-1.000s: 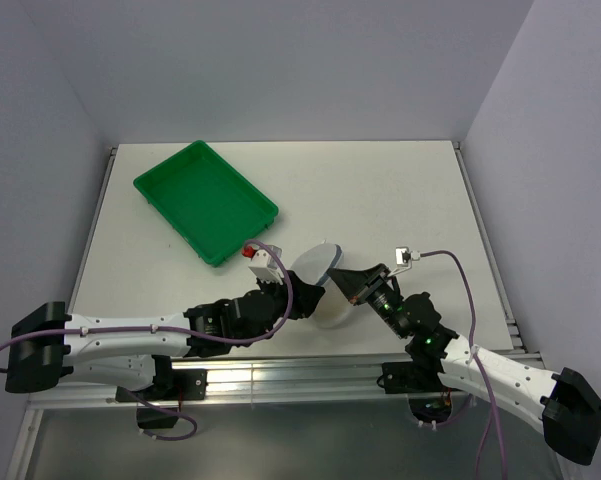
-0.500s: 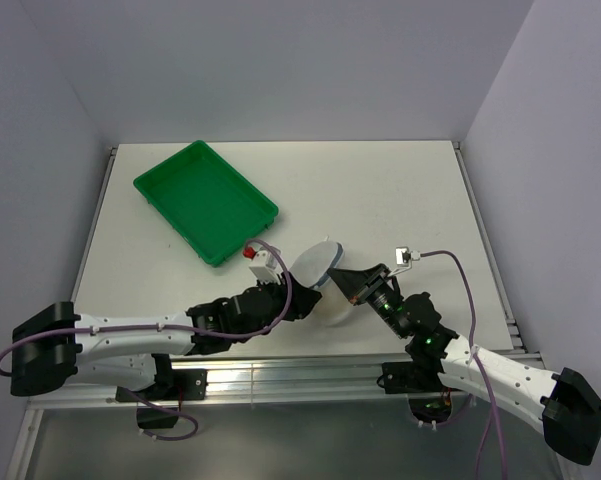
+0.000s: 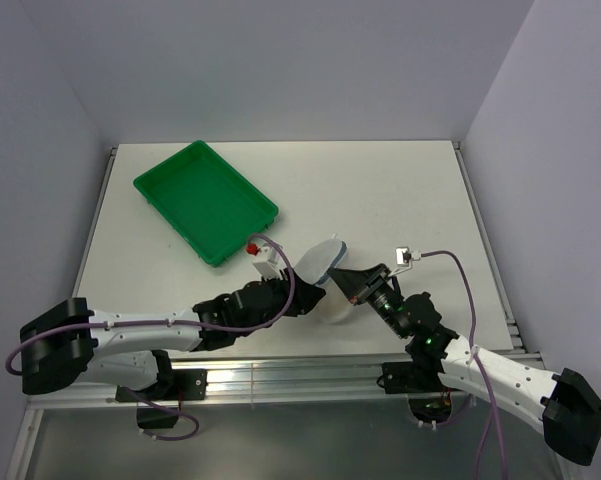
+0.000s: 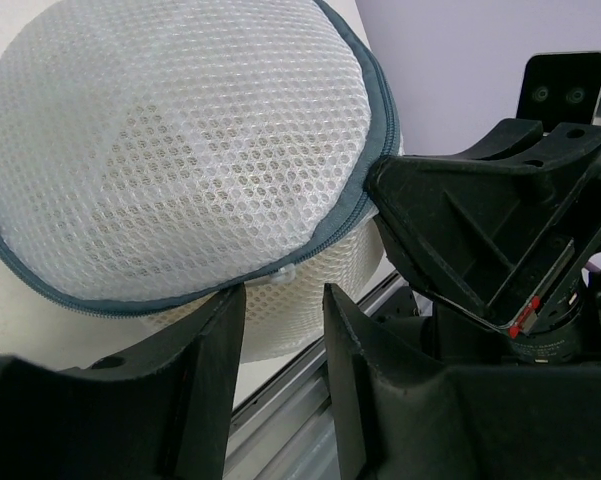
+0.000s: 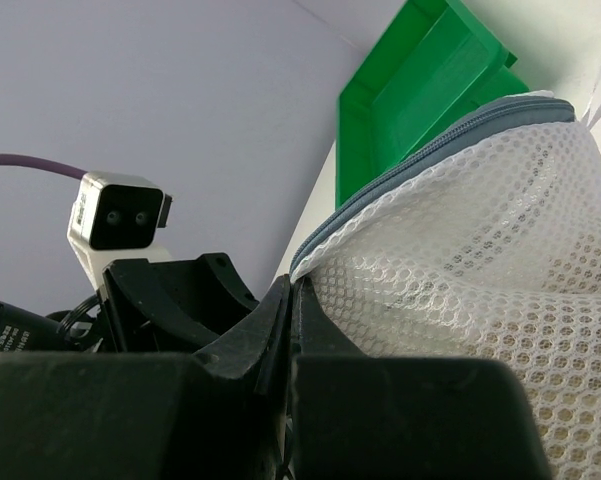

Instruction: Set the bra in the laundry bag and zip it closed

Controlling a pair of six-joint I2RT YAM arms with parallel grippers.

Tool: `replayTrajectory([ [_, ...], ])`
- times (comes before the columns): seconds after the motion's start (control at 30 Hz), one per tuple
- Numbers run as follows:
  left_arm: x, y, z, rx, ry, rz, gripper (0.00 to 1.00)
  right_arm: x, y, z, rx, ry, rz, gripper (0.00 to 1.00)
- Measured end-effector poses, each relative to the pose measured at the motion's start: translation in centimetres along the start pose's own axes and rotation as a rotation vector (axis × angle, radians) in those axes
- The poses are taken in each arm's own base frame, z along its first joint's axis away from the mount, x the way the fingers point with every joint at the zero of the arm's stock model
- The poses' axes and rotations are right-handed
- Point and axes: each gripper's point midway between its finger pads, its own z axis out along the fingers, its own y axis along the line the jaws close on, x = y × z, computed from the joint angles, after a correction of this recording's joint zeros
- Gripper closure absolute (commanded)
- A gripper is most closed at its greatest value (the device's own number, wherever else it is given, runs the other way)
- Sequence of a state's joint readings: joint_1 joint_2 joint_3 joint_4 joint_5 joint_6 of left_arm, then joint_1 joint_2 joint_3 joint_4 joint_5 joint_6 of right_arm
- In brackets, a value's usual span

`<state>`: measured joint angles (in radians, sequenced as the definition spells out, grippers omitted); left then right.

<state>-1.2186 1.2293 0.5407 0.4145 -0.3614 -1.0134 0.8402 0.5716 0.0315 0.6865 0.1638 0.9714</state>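
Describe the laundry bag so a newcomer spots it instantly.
On the white table, go from the green tray toward the arms' bases, to between the left gripper and right gripper. The laundry bag is the round white mesh pouch with a grey zipper rim, the only see-through thing there.

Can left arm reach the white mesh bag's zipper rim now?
Likely yes: left fingers are open close to the grey zipper rim of the round white mesh laundry bag, nothing between; right fingers pinch it elsewhere.
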Motion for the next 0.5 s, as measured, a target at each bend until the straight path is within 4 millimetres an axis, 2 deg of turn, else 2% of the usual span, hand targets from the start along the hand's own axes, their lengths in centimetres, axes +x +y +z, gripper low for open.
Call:
replayTrajectory([
  [0.17,0.0,-0.1,0.2,0.015,-0.014,-0.020,0.64,0.0,0.0,0.0,0.000,0.000,0.001,1.00],
  [0.27,-0.2,0.1,0.2,0.017,-0.035,-0.042,0.63,0.0,0.0,0.0,-0.001,-0.001,0.001,1.00],
  [0.4,-0.5,0.8,0.1,0.012,-0.073,-0.071,0.50,0.0,0.0,0.0,0.000,-0.001,0.002,1.00],
  [0.5,-0.5,1.0,0.1,0.006,-0.083,-0.084,0.47,0.0,0.0,0.0,-0.001,-0.001,0.004,1.00],
])
